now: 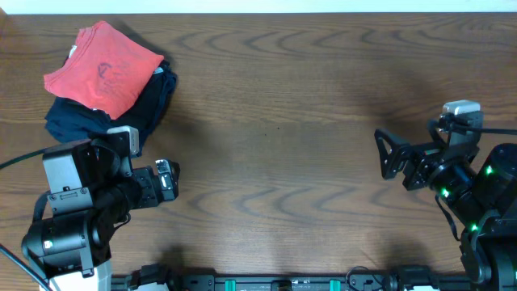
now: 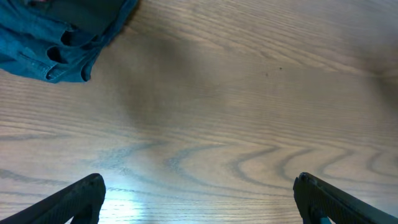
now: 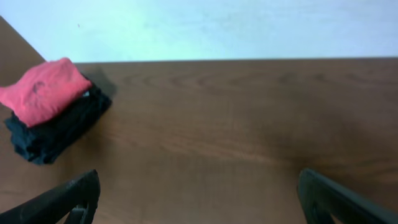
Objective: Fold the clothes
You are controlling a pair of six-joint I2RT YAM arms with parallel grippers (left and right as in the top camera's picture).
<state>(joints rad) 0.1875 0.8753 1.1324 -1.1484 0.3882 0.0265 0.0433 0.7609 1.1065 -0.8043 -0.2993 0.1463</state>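
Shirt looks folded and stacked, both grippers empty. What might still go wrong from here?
1. The red T-shirt lies askew on the dark pile, loosely folded; a nudge may slide it off or open it.
2. The open left gripper sits near that pile's edge; moving, it might snag the fabric.

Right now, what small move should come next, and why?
Probably just park both arms: the red T-shirt already lies folded on the dark pile, and the left gripper and right gripper stand open, empty, clear of it.
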